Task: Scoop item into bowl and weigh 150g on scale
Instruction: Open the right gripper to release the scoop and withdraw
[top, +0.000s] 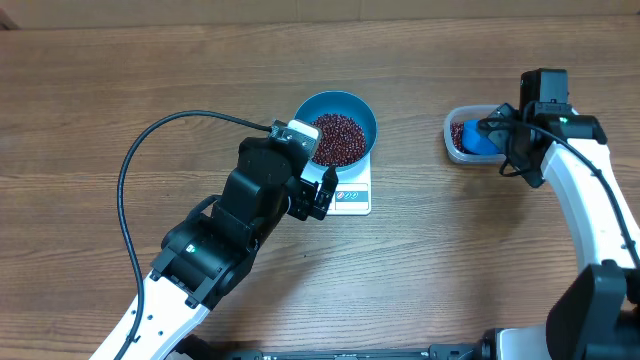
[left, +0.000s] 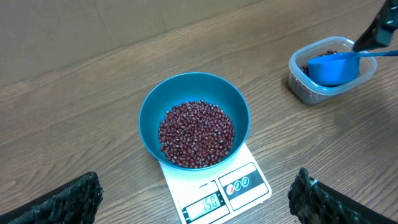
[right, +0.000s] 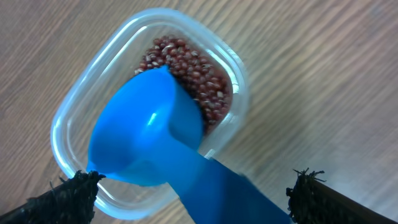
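The blue bowl (top: 362, 108) stands on the white scale (top: 352, 197) and holds a heap of red-brown beans (top: 336, 138). In the left wrist view the bowl (left: 149, 118) with its beans (left: 196, 134) sits on the scale (left: 249, 186), whose display reads 150. My left gripper (top: 318, 192) (left: 198, 190) is open just in front of the scale, holding nothing. My right gripper (top: 505, 140) (right: 194, 183) is open above the clear container (right: 68, 118). The blue scoop (right: 143, 130) rests in that container, its handle passing between the spread fingers.
The clear container (top: 453, 140) (left: 298, 87) sits at the right with more beans (right: 193, 68) and the scoop (top: 482, 141) (left: 333, 67) in it. A black cable (top: 130, 160) loops over the left of the wooden table (top: 200, 60).
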